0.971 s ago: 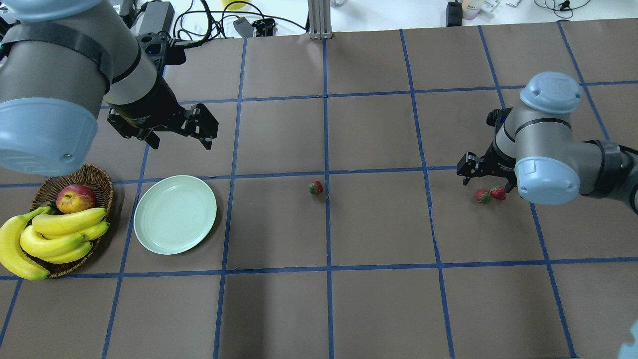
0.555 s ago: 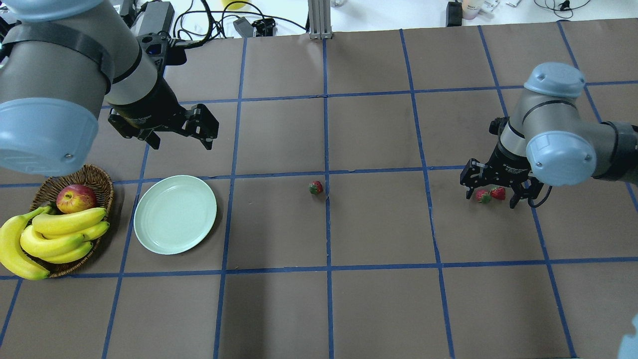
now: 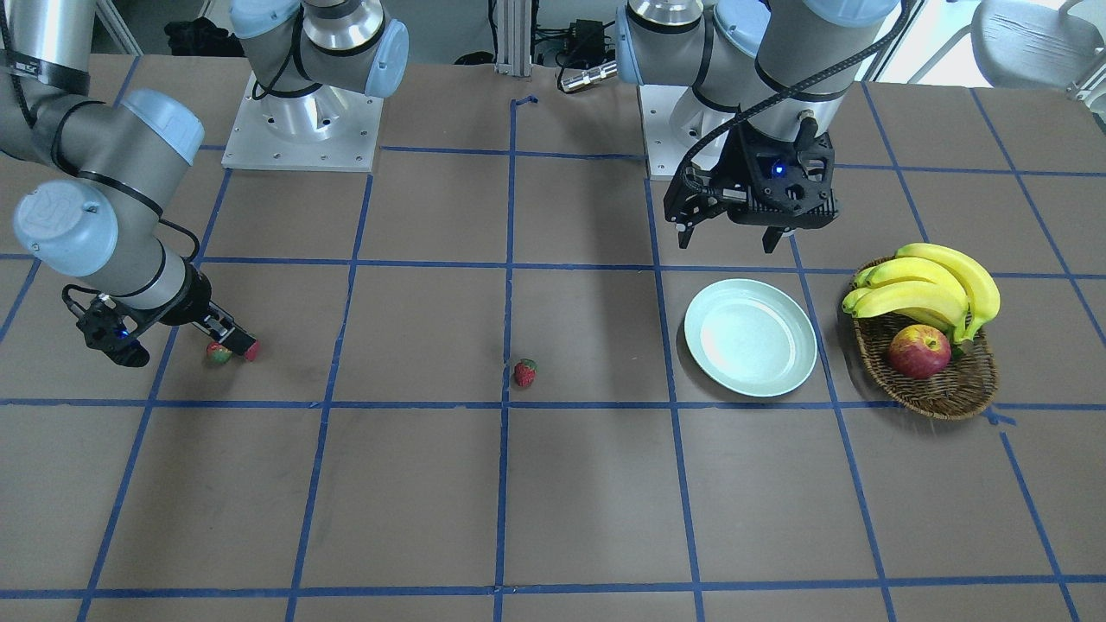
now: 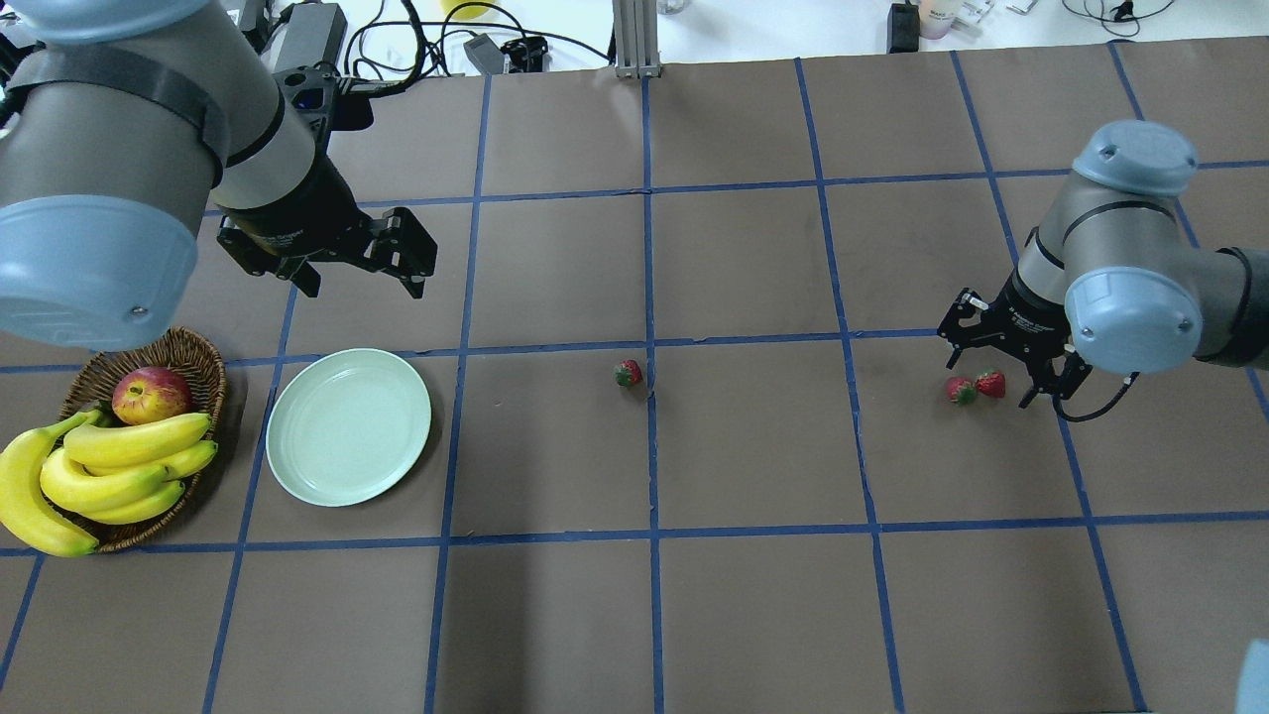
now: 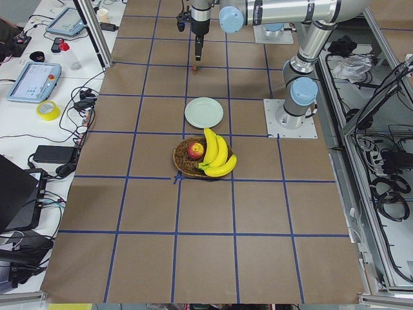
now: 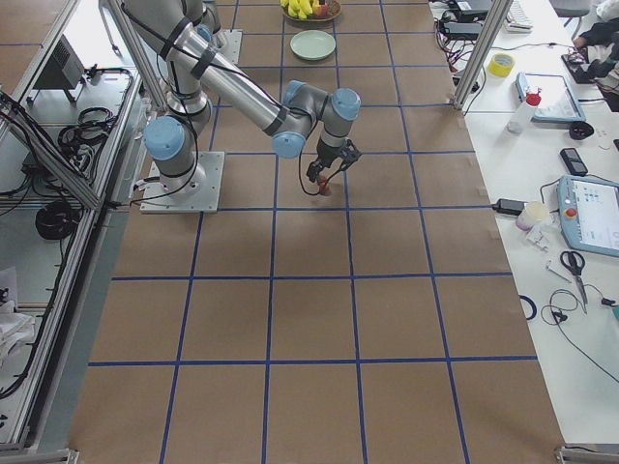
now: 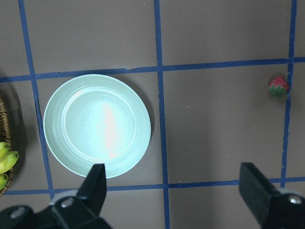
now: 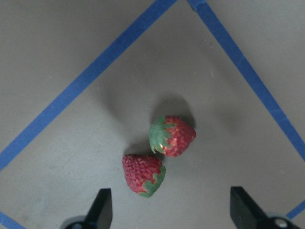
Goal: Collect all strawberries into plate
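Note:
Two strawberries [image 4: 960, 390] [image 4: 989, 383] lie side by side on the table's right part; the right wrist view shows them close up [image 8: 172, 136] [image 8: 143, 174]. My right gripper [image 4: 991, 379] is open and hangs low over the pair, one finger on each side. A third strawberry [image 4: 627, 373] lies alone near the table's middle and also shows in the left wrist view [image 7: 279, 86]. The mint-green plate [image 4: 348, 426] is bare. My left gripper [image 4: 357, 283] is open and empty, above the table just beyond the plate.
A brown wicker basket [image 4: 188, 349] left of the plate holds bananas [image 4: 109, 466] and a red-yellow apple [image 4: 151, 394]. Cables and power bricks [image 4: 317, 40] lie along the far edge.
My right gripper has turned and shifted right, still over the two strawberries. The left arm has barely moved. No strawberry has moved.

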Available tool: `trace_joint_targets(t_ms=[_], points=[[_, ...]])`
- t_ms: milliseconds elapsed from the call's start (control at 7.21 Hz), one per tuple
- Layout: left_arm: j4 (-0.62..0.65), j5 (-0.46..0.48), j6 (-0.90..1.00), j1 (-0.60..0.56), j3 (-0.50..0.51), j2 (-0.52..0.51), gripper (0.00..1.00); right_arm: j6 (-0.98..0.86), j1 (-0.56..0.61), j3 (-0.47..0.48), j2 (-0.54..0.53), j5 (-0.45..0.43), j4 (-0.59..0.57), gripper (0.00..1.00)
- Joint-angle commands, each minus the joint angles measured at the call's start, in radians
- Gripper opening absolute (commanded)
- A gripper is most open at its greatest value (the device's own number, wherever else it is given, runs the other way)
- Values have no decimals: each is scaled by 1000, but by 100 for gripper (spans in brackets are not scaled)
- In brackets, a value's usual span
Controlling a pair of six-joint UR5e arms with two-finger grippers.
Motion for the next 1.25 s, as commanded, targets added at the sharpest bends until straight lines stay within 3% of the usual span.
trace_joint_targets(t_ms=[0,277,971,1109], points=[[1,0,0,-2,-15,2,100,58,1,26,24,5,-63,92],[2,0,0,0,-15,3,100,73,2,31,55,6,-103,92],[2,0,25,-2,-15,5,100,84,5,48,60,34,-106,78],[2,1,41,-2,-15,6,100,84,5,48,60,34,-107,70]])
